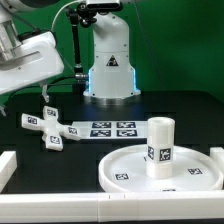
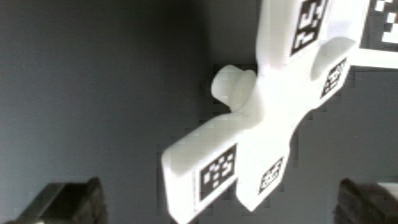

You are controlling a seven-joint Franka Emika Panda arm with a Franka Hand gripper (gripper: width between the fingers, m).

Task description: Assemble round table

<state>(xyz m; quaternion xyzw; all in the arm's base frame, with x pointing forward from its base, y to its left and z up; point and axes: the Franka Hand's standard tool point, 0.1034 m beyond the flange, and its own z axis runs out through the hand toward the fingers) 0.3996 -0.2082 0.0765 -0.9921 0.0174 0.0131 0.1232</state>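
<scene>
Round-table parts lie in two groups in the exterior view: the round disc [image 1: 135,160] rests on the black surface [image 1: 170,110] toward the exterior view's right with the cylinder leg [image 1: 160,145] standing upright on it. The cross-shaped base piece [image 1: 52,127] lies well apart toward the exterior view's left, just beside the marker board [image 1: 108,128]. The arm's wrist [image 1: 35,55] hangs tilted above the base piece, and from this view I cannot tell how wide the jaws stand. In the wrist view the base piece [image 2: 267,110] lies slanted across the frame, with a small stub on one side. The dark fingertips [image 2: 68,200] show far apart, one to each side of the piece, so the jaws are wide open and hold nothing. The step in hand looks like picking up the base piece. To do it well, I judge the wrist should turn until the jaws square up across one arm of the cross and centre over it. It should then descend straight so both pads meet the flat sides together. Closing on the slant or catching the stub would likely twist the piece or push it against the marker board.
</scene>
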